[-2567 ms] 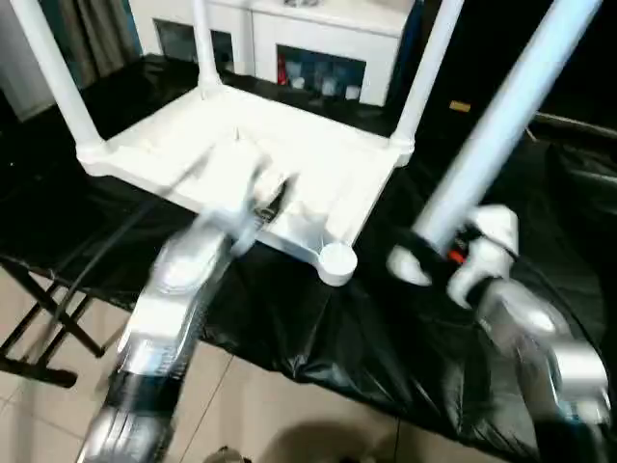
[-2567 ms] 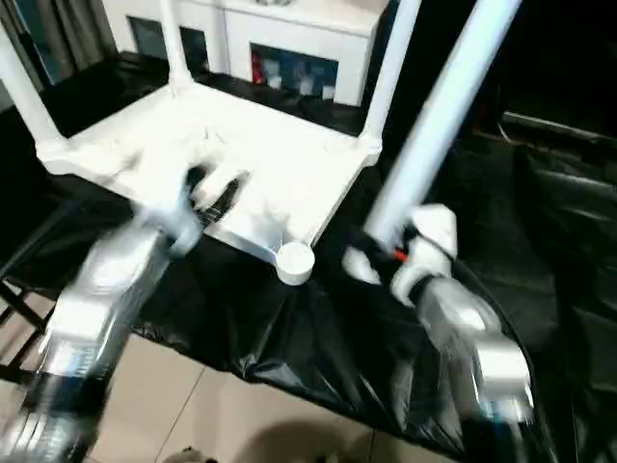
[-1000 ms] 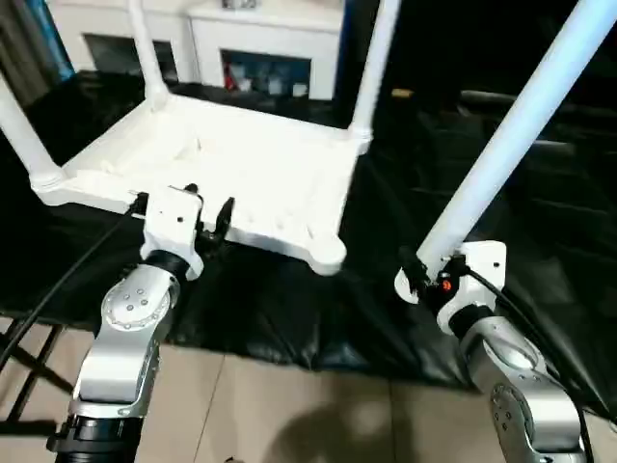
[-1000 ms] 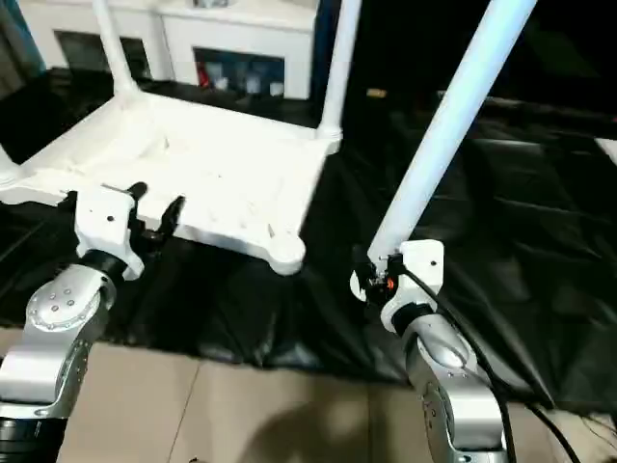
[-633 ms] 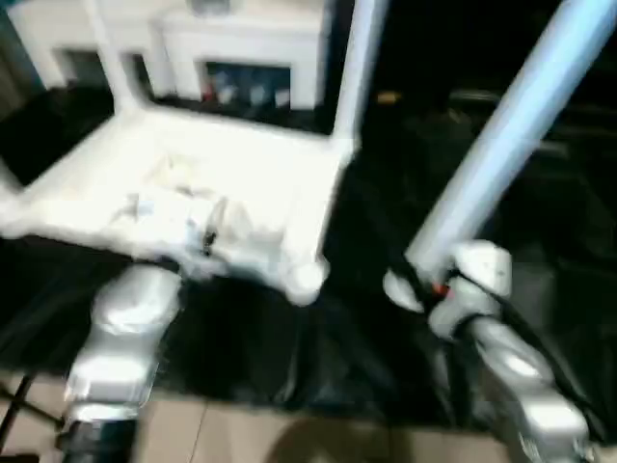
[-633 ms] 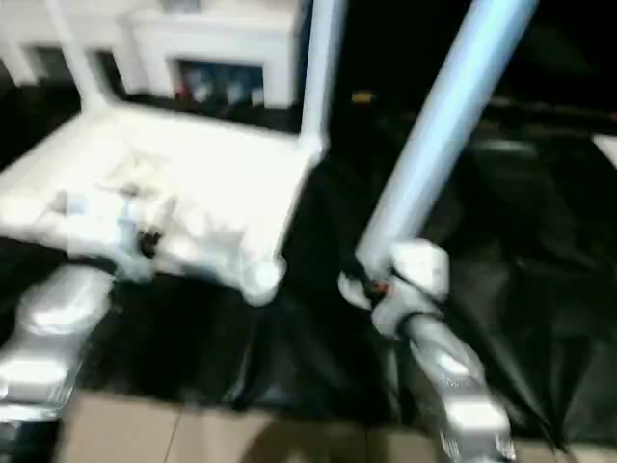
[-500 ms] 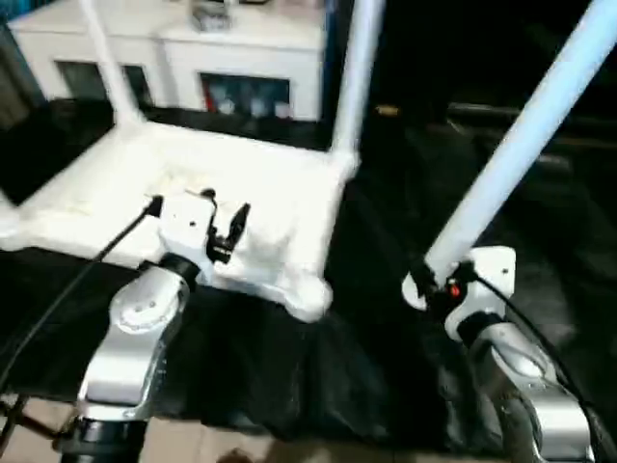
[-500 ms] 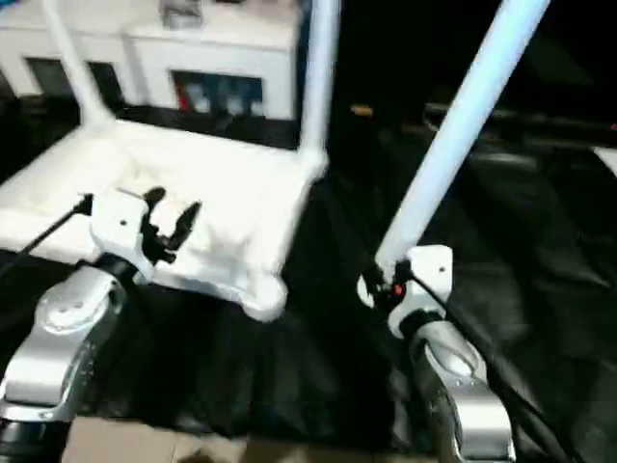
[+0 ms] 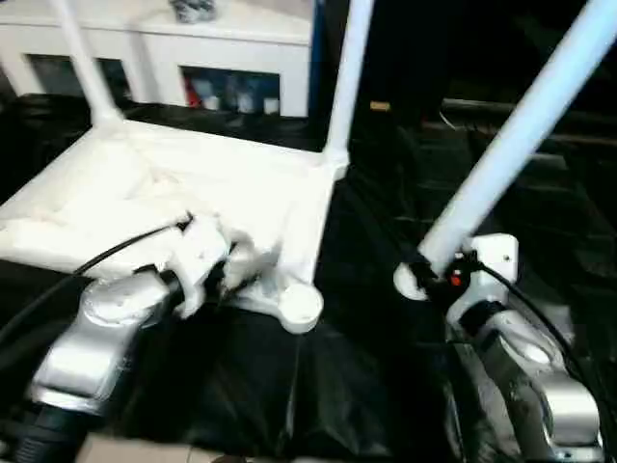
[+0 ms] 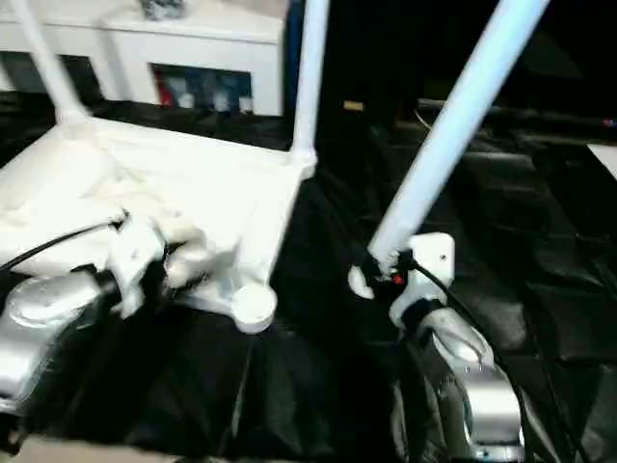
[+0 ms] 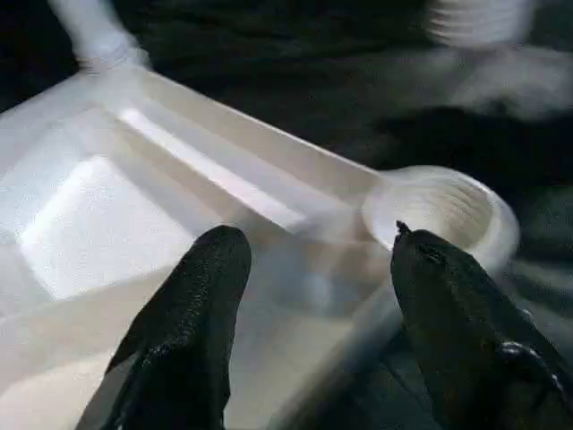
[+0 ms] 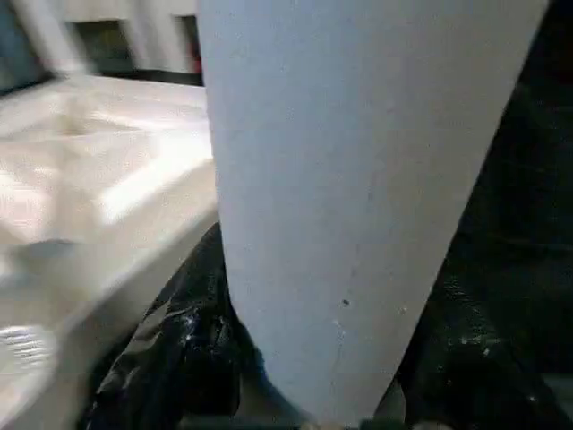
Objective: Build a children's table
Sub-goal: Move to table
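Right gripper (image 9: pixel 431 275) clamps a loose leg (image 9: pixel 521 130), tilted toward one o'clock.
Left gripper (image 11: pixel 313 296) (fingers apart) straddles the tabletop (image 9: pixel 145 188) rim beside the empty socket (image 9: pixel 299 307).

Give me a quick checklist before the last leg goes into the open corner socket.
1. Leg held in the right hand: ok.
2. Near corner socket empty and facing up: ok.
3. Leg's lower end lined up over that socket: not ok, it sits well off to the side above the black sheet.
4. Left hand at the tabletop rim by the socket, fingers open, not gripping: ok.
5. Far legs standing in their sockets: ok.
6. Tabletop firmly steadied: cannot tell.
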You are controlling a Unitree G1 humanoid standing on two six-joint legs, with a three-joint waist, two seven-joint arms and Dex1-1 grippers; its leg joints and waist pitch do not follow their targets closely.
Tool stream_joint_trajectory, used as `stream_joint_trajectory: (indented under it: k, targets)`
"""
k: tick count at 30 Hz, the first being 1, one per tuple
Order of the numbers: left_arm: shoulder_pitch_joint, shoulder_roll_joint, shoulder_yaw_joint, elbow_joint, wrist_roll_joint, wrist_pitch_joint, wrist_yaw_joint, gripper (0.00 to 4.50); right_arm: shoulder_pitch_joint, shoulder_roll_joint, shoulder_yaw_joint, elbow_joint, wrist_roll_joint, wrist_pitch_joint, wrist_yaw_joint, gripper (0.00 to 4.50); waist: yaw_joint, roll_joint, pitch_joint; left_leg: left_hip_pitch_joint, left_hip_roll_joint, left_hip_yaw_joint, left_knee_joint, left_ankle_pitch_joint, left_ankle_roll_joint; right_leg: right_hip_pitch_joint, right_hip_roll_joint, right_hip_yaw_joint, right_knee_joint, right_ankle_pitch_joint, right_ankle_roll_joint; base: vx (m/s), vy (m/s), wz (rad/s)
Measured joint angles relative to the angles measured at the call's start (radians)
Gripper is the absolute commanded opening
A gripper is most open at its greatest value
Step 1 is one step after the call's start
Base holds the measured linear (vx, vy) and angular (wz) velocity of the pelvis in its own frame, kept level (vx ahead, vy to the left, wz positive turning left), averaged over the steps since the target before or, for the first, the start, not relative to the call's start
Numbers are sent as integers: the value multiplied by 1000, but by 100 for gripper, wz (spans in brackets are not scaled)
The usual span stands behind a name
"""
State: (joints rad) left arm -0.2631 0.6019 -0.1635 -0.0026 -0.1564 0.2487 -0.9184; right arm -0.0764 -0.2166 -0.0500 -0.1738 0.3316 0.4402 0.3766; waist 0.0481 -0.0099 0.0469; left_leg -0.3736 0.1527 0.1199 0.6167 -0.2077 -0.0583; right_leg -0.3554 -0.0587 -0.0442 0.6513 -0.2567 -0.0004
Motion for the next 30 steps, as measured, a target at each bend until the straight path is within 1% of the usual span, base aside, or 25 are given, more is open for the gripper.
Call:
stream_joint_trajectory:
  k: [1,2,4,5,8,11,13,14,16,17,20,25,26,27,30]
  targets:
    - [-31,19,-20,27,6,-9,-46,290,-6,-21,8,1,13,12,28,191,6,2,4,5,4,6,0,0,0,5,0,1,-1,0,0,-89,10,4]
    - [-72,35,-37,64,18,-22,-94,290,-9,-47,19,5,22,24,63,191,12,4,6,10,6,12,-3,0,0,7,-1,3,-4,-2,4,-89,10,4]
    - [-114,50,-45,100,35,-44,-134,290,-14,-59,24,14,27,31,95,191,17,3,6,14,6,22,-10,0,0,9,-5,5,-6,-3,5,-35,7,0]
    - [-131,51,-51,116,44,-60,-149,290,-15,-66,27,22,28,31,110,191,18,3,6,14,6,26,-11,0,0,9,-7,5,-6,-2,5,0,0,0]
    - [-205,41,-107,228,99,-130,-169,290,-22,-98,39,40,29,40,161,191,22,2,7,14,7,34,-12,8,4,6,-13,4,-5,8,9,0,0,0]
    - [-262,36,-149,314,145,-194,-185,290,-45,-110,42,45,32,47,192,190,26,2,7,15,8,37,-13,10,3,4,-14,4,-5,14,4,0,0,0]
    - [-284,26,-170,351,162,-223,-200,290,-47,-113,42,46,32,51,199,190,29,2,6,15,9,38,-13,13,3,4,-14,3,-5,14,4,0,0,0]
    - [-293,21,-178,369,170,-233,-210,290,-48,-113,42,47,33,54,200,190,31,2,6,13,10,40,-14,14,3,2,-14,4,-6,13,5,0,0,0]
    - [-313,15,-196,411,186,-254,-226,290,-52,-118,43,52,36,60,205,190,34,2,5,4,11,43,-14,19,8,-9,-14,4,-5,12,5,0,0,0]
    - [-337,5,-209,460,202,-274,-236,290,-57,-126,47,61,45,64,213,190,37,2,5,-2,12,45,-15,23,11,-14,-14,3,-5,12,5,0,0,0]
    - [-368,-4,-227,523,230,-311,-248,290,-67,-132,58,61,50,70,227,190,41,2,5,-13,13,48,-15,26,18,-25,-14,4,-5,13,5,0,0,0]
    - [-415,-23,-249,634,257,-372,-266,290,-70,-132,59,61,50,70,241,190,42,2,5,-14,14,50,-15,24,15,-26,-15,3,-5,13,5,0,0,0]
    - [-422,-25,-249,651,261,-383,-268,273,-71,-132,59,61,51,70,242,190,42,2,5,-14,15,51,-15,24,15,-26,-15,3,-5,13,5,0,0,0]
    - [-428,-26,-249,665,261,-388,-271,273,-71,-132,59,61,52,70,243,190,42,2,5,-13,15,52,-15,24,15,-25,-15,3,-5,13,5,0,0,0]
    - [-446,-35,-249,696,262,-405,-278,242,-71,-131,59,61,56,70,248,190,42,2,5,-13,16,54,-15,25,14,-25,-15,3,-4,15,4,0,0,0]
